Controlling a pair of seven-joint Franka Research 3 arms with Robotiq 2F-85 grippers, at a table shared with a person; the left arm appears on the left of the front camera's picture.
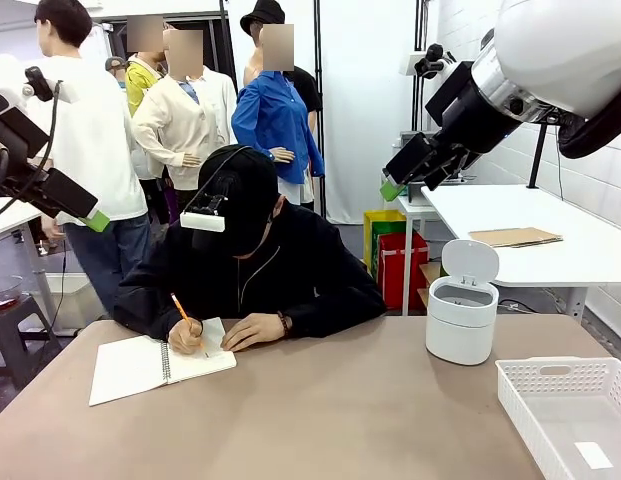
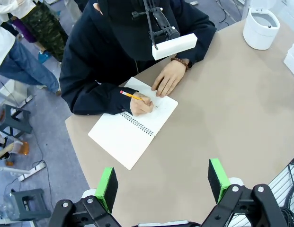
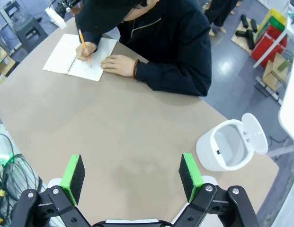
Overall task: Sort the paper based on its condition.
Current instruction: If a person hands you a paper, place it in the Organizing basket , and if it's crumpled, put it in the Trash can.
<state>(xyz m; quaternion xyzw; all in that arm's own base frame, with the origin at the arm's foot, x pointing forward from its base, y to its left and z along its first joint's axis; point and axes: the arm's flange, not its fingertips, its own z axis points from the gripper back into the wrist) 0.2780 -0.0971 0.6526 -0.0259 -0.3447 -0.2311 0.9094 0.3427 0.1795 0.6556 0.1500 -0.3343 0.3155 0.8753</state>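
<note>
Left gripper (image 2: 161, 187) jaws wide, nothing between them; right gripper (image 3: 132, 172) the same, wide and empty. Both hang high over the table (image 3: 113, 127), likely parked clear so the person can write. One hand (image 2: 141, 105) holds a pencil (image 2: 130, 96) on the open notebook (image 2: 132, 127). The other hand (image 2: 168, 78) rests at the notebook's edge, probably steadying it. Bin (image 3: 227, 146) has its lid up and the basket (image 1: 535, 410) stands near it on the robot's right, probably the two sorting targets. Where the paper is I cannot tell; judging by the writing, it may come from the notebook. Count: two grippers, one notebook, one pencil, one bin, one basket holding one flat white slip (image 1: 593, 455).
</note>
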